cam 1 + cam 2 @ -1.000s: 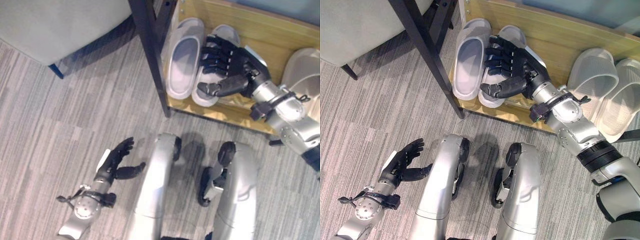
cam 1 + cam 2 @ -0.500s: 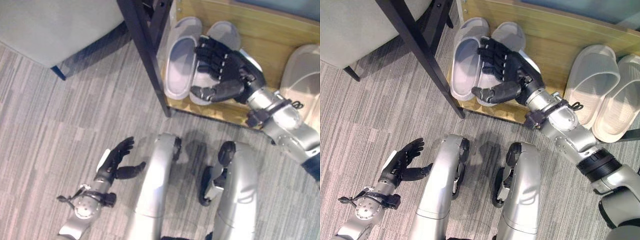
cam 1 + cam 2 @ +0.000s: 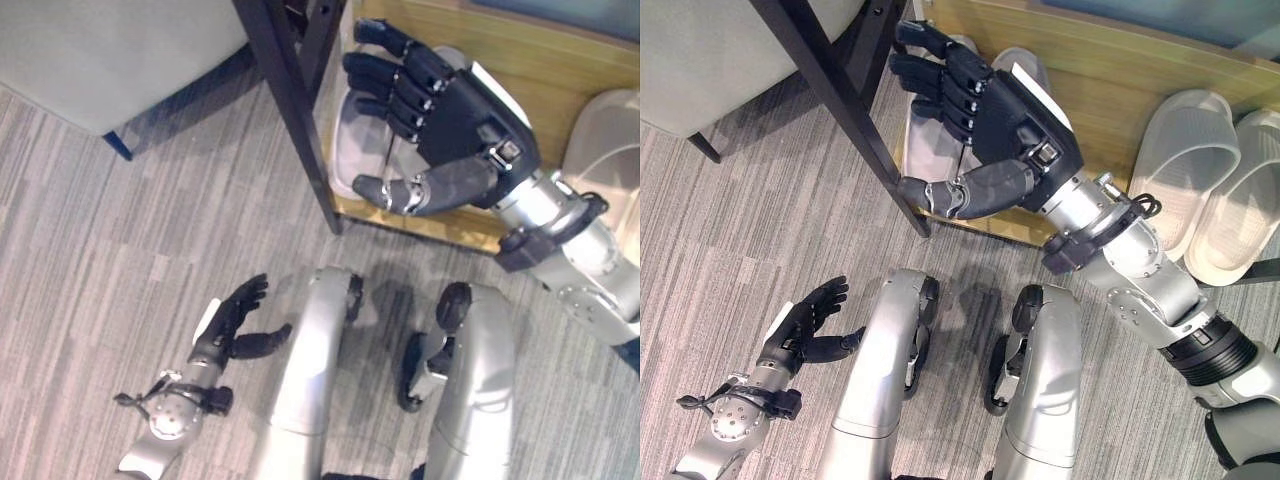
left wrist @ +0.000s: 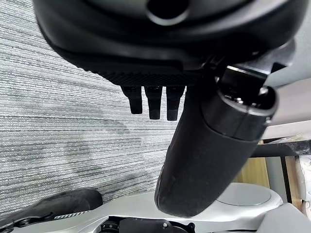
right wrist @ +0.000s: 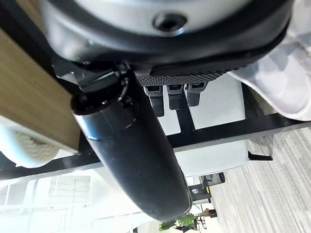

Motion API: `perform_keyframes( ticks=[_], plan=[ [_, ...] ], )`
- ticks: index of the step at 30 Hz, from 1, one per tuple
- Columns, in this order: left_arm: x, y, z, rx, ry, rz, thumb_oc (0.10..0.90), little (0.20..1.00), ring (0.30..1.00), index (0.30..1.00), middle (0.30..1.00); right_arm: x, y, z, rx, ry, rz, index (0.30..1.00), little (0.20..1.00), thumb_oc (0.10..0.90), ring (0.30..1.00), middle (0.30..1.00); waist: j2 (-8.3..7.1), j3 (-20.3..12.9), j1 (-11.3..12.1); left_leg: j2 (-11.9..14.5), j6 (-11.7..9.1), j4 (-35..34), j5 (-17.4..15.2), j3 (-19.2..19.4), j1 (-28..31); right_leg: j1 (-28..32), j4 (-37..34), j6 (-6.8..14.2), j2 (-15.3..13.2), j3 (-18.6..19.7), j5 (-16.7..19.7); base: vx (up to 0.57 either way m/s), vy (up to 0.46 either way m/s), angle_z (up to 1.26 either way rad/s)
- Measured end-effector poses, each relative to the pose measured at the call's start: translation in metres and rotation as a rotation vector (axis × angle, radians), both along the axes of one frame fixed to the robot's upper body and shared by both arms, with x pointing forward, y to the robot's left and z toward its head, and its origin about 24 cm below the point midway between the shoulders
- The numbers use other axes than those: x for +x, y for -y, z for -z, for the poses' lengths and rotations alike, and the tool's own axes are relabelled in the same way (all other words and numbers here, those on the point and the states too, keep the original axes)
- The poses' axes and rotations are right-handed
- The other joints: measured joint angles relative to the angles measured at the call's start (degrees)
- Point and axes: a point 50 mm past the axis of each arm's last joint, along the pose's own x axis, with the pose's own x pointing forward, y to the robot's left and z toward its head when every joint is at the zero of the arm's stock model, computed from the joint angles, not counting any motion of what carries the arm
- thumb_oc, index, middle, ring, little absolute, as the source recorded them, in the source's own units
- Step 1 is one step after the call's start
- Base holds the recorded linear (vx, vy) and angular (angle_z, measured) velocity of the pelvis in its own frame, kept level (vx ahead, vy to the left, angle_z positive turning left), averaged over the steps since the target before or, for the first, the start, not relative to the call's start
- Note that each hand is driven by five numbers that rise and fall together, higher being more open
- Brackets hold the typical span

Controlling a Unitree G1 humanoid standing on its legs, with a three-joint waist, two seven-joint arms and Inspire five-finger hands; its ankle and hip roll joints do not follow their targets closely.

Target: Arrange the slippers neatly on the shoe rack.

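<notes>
Right hand (image 3: 1005,120), fingers spread and empty, is being held above the slippers (image 3: 362,140) on the rack (image 3: 1110,70), upper centre; left hand (image 3: 228,325), relaxed, is being held lower left.

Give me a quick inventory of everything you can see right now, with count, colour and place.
Slippers: at least five, pale grey-white; two side by side at the rack's right end, two at its left end mostly hidden behind the right hand, one on the upper shelf.
Shoe rack: one, light wood shelf with a black frame post at its left end.
Chair: one, grey seat, dark legs, on the carpet left of the rack.
Carpet: grey striped floor.
Right hand: dark, fingers spread, raised above the left slipper pair, holding nothing.
Left hand: dark, open, low over the carpet.
</notes>
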Motion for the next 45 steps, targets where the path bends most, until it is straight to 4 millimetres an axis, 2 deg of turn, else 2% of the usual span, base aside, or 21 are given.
perform_keyframes(
  ticks=[4, 8, 11, 16, 17, 19, 21, 22, 26, 28, 30, 32, 34, 38, 40, 43, 45],
  plan=[
    [-0.004, -0.001, 0.003, -0.04, 0.006, -0.051, 0.8, 0.9, 0.9, 0.9, 0.9, -0.013, 0.009, -0.001, 0.011, 0.071, 0.036, 0.9, 0.9, 0.8, 0.9, 0.9, -0.46, 0.1, -1.0, 0.1, 0.1, 0.1, 0.0, 0.0, 0.1, 0.2, -0.1, 0.1, 0.1, 0.0, 0.0, 0.0, 0.0, 0.0],
    [-0.004, 0.0, 0.004, -0.066, 0.016, -0.08, 0.8, 0.9, 0.9, 0.9, 0.9, -0.02, 0.033, 0.002, 0.073, 0.105, 0.145, 0.9, 0.9, 0.8, 0.9, 0.9, -0.66, 0.1, -1.7, 0.1, 0.4, 0.3, -0.2, 0.0, 0.1, 0.3, -0.1, 0.4, 0.2, 0.0, 0.1, 0.0, 0.0, 0.0],
    [-0.005, -0.001, 0.004, -0.066, 0.017, -0.095, 0.8, 0.9, 0.9, 0.9, 0.9, -0.023, 0.049, 0.005, 0.113, 0.096, 0.223, 0.9, 0.9, 0.8, 0.9, 0.9, -0.77, 0.1, -3.9, 0.2, 0.3, 0.4, -0.2, 0.1, 0.2, 0.2, -0.1, 0.6, 0.6, 0.2, 0.3, 0.0, 0.007, -0.03],
    [-0.001, -0.005, -0.001, -0.055, 0.045, -0.107, 0.8, 0.9, 0.9, 0.9, 0.9, -0.033, 0.063, 0.016, 0.073, 0.115, 0.309, 0.9, 0.9, 0.8, 0.9, 0.9, -1.3, 0.0, -5.4, 0.5, 0.2, -1.8, 0.2, 0.6, 0.5, -0.2, -1.7, 0.5, 0.8, 0.7, 0.9, -0.06, -0.025, -0.01],
    [0.002, -0.005, -0.002, -0.055, 0.051, -0.106, 0.8, 0.9, 0.9, 0.9, 0.9, -0.033, 0.064, 0.018, 0.071, 0.113, 0.318, 0.9, 0.9, 0.8, 0.9, 0.9, -1.55, 0.0, -5.4, 0.7, 0.6, -3.0, 0.4, 0.9, 0.8, -0.1, -2.7, -0.2, 0.9, 0.9, 1.2, -0.15, 0.006, -0.07],
    [0.017, 0.0, -0.009, -0.076, 0.101, -0.125, 0.8, 0.9, 0.9, 0.9, 0.9, -0.033, 0.065, 0.021, 0.068, 0.123, 0.343, 0.9, 0.9, 0.8, 0.9, 0.9, -1.74, 0.0, -5.5, 1.0, 0.8, -10.6, 3.4, 1.0, 1.8, 0.3, -10.0, -0.5, 1.1, 0.8, 4.3, -0.21, 0.028, -0.08],
    [0.037, 0.01, -0.025, -0.139, 0.191, -0.131, 0.8, 0.9, 0.9, 0.9, 0.9, -0.036, 0.07, 0.019, 0.115, 0.161, 0.383, 0.9, 0.9, 0.8, 0.9, 0.9, -1.7, -0.1, -5.3, 0.3, -0.3, -22.1, 8.7, 0.5, 2.9, 1.4, -20.8, 0.4, 0.9, 0.2, 9.2, -0.22, 0.059, 0.02],
    [0.042, 0.014, -0.031, -0.148, 0.221, -0.124, 0.8, 0.9, 0.9, 0.9, 0.9, -0.037, 0.073, 0.016, 0.135, 0.175, 0.4, 0.9, 0.9, 0.8, 0.9, 0.9, -1.64, -0.1, -5.3, 0.0, -0.3, -25.3, 10.3, 0.1, 3.4, 2.0, -24.1, 0.3, 1.0, -0.1, 10.6, -0.18, 0.063, 0.03],
    [0.054, 0.014, -0.046, -0.134, 0.294, -0.127, 0.8, 0.9, 0.9, 0.9, 0.9, -0.046, 0.09, -0.006, 0.271, 0.313, 0.485, 0.9, 0.9, 0.8, 0.9, 0.9, -1.58, -0.1, -5.2, 0.1, -0.5, -36.1, 14.5, -1.4, 4.6, 3.9, -35.2, -0.2, 0.2, -2.4, 14.4, -0.19, 0.051, 0.03],
    [0.065, 0.016, -0.059, -0.139, 0.344, -0.121, 0.8, 0.9, 0.9, 0.9, 0.9, -0.046, 0.091, -0.009, 0.369, 0.34, 0.49, 0.9, 0.9, 0.8, 0.9, 0.9, -1.51, -0.2, -5.4, 0.0, -0.5, -41.0, 16.9, -2.8, 4.5, 4.6, -40.5, -0.5, 0.1, -4.0, 16.5, -0.15, 0.012, 0.03],
    [0.071, 0.017, -0.069, -0.147, 0.378, -0.114, 0.8, 0.9, 0.9, 0.9, 0.9, -0.045, 0.091, -0.006, 0.371, 0.336, 0.494, 0.9, 0.9, 0.8, 0.9, 0.9, -1.47, -0.2, -5.3, 0.0, -0.7, -45.4, 18.9, -3.5, 5.0, 5.5, -45.2, -0.6, -0.1, -5.1, 18.4, -0.17, -0.012, 0.05],
    [0.071, 0.015, -0.071, -0.151, 0.388, -0.118, 0.8, 0.9, 0.9, 0.9, 0.9, -0.042, 0.092, 0.005, 0.331, 0.295, 0.524, 0.9, 0.9, 0.8, 0.9, 0.9, -1.46, -0.2, -5.3, -0.3, -0.6, -50.5, 21.4, -4.1, 6.9, 7.7, -50.2, -0.5, -0.2, -5.7, 20.5, -0.14, -0.026, 0.09],
    [0.07, 0.014, -0.066, -0.15, 0.368, -0.121, 0.8, 0.9, 0.9, 0.9, 0.9, -0.034, 0.099, 0.028, 0.265, 0.206, 0.585, 0.9, 0.9, 0.8, 0.9, 0.9, -1.45, -0.2, -5.4, -0.6, -0.7, -55.4, 23.0, -4.7, 10.7, 11.6, -54.9, -0.1, -0.5, -6.3, 21.8, -0.13, -0.034, 0.12],
    [0.063, 0.012, -0.056, -0.142, 0.329, -0.092, 0.8, 0.9, 0.9, 0.9, 0.9, -0.018, 0.112, 0.089, 0.127, -0.029, 0.716, 0.9, 0.9, 0.8, 0.9, 0.9, -1.75, -0.8, -5.6, -0.8, -0.7, -69.3, 28.6, -6.3, 20.0, 21.3, -68.5, 0.6, -0.6, -8.2, 26.7, -0.12, -0.07, 0.13],
    [0.056, 0.012, -0.046, -0.138, 0.294, -0.07, 0.8, 0.9, 0.9, 0.9, 0.9, -0.016, 0.111, 0.127, 0.084, -0.185, 0.746, 0.9, 0.9, 0.8, 0.9, 0.9, -2.52, -2.6, -5.4, -0.7, -0.6, -75.8, 30.8, -6.6, 24.4, 25.4, -74.3, 1.1, -0.4, -8.4, 28.6, -0.04, -0.067, 0.05],
    [0.056, 0.014, -0.042, -0.129, 0.268, -0.042, 0.8, 0.9, 0.9, 0.9, 0.9, -0.015, 0.104, 0.152, 0.028, -0.27, 0.737, 0.9, 0.9, 0.8, 0.9, 0.9, -3.03, -3.1, -5.7, -0.5, -0.7, -83.0, 34.2, -7.2, 29.5, 30.3, -81.0, 1.5, -0.1, -9.1, 31.6, -0.01, -0.062, 0.03],
    [0.056, 0.015, -0.035, -0.118, 0.231, -0.013, 0.8, 0.9, 0.9, 0.9, 0.9, -0.012, 0.094, 0.176, -0.014, -0.353, 0.721, 0.9, 0.9, 0.8, 0.9, 0.9, -3.89, -3.5, -5.4, 0.1, -0.9, -89.0, 36.7, -7.6, 35.2, 35.9, -87.1, 1.5, 0.5, -9.8, 34.3, -0.01, -0.046, 0.0]
  ],
)
